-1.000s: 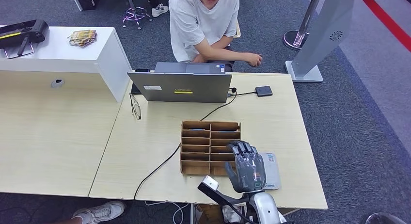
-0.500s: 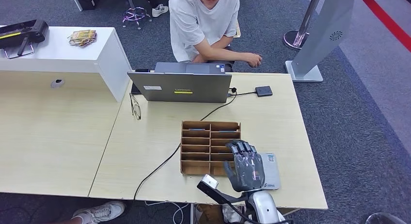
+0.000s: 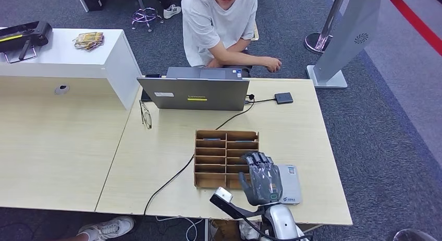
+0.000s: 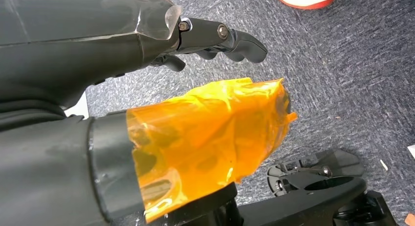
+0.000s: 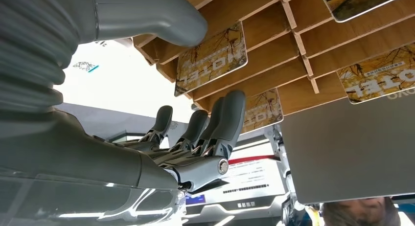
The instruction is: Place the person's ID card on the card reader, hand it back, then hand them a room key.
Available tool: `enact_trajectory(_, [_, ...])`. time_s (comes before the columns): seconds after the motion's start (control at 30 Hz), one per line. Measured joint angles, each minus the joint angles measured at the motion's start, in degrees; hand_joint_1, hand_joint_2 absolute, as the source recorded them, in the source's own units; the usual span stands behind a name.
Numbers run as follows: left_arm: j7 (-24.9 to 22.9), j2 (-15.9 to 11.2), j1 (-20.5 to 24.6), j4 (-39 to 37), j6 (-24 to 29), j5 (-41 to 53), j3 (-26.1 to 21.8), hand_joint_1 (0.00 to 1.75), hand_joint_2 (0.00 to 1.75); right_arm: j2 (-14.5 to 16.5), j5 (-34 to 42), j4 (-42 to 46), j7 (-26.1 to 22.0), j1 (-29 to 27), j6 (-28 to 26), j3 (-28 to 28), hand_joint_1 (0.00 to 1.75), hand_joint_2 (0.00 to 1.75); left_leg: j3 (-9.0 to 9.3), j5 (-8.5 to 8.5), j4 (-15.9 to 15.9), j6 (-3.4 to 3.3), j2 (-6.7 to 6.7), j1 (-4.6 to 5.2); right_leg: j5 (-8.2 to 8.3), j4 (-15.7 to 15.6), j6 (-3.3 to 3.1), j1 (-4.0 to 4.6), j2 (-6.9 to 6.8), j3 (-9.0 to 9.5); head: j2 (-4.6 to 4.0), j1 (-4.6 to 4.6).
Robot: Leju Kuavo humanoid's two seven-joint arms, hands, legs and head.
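We see a pale wood-grain table [image 3: 156,157] holding a brown wooden organizer [image 3: 226,158], a grey laptop [image 3: 194,93] and a black cable [image 3: 172,179]. Our dark grey right hand [image 3: 264,178] overlaps a light grey card reader [image 3: 292,183]. The person [image 3: 219,22] wears white; the carpet [image 3: 385,147] is speckled grey.

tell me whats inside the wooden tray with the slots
In the right wrist view, printed cards lie in several slots of the wooden tray. From the head view, most slots look dark or bare, and the right hand covers the near right corner.
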State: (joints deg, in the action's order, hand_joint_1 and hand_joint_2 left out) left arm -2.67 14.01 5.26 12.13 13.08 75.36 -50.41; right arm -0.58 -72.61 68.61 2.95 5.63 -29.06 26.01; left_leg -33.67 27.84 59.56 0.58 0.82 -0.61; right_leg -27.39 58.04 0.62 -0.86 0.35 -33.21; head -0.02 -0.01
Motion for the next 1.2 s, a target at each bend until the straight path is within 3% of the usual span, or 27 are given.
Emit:
enact_trajectory(0.7, [0.0, 0.0, 0.08, 0.0, -0.05, 0.06, 0.42, 0.0, 0.0, 0.37, 0.07, -2.08, 0.0, 0.61, 0.7, 0.0, 0.82, 1.75, 0.0, 0.0, 0.0, 0.0, 0.0, 0.0, 0.0, 0.0, 0.0, 0.0, 0.0, 0.0, 0.0, 0.01])
enact_trajectory(0.8, [0.01, 0.0, 0.09, 0.0, -0.05, 0.07, 0.46, 0.0, 0.0, 0.4, 0.08, -2.31, -0.01, 0.67, 0.72, 0.0, 0.93, 1.75, 0.0, 0.0, 0.0, 0.0, 0.0, 0.0, 0.0, 0.0, 0.0, 0.0, 0.0, 0.0, 0.0, 0.01])
enact_trajectory(0.97, [-0.14, 0.0, 0.13, 0.0, -0.19, 0.08, 0.5, 0.0, 0.0, 0.72, 0.55, -2.86, -0.33, 1.09, 0.67, 0.0, 1.38, 1.75, 0.0, 0.0, 0.0, 0.0, 0.0, 0.0, 0.0, 0.0, 0.0, 0.0, 0.0, 0.0, 0.0, 0.0])
enact_trajectory(1.2, [-1.7, 0.11, 0.37, 0.0, -0.72, 0.21, 0.56, 0.0, 0.0, 1.32, 1.2, -3.73, -1.25, 2.05, -0.84, 0.0, 1.69, 1.75, 0.01, 0.0, 0.01, 0.0, 0.0, 0.0, 0.0, 0.0, 0.0, 0.0, 0.0, 0.0, 0.0, 0.0])
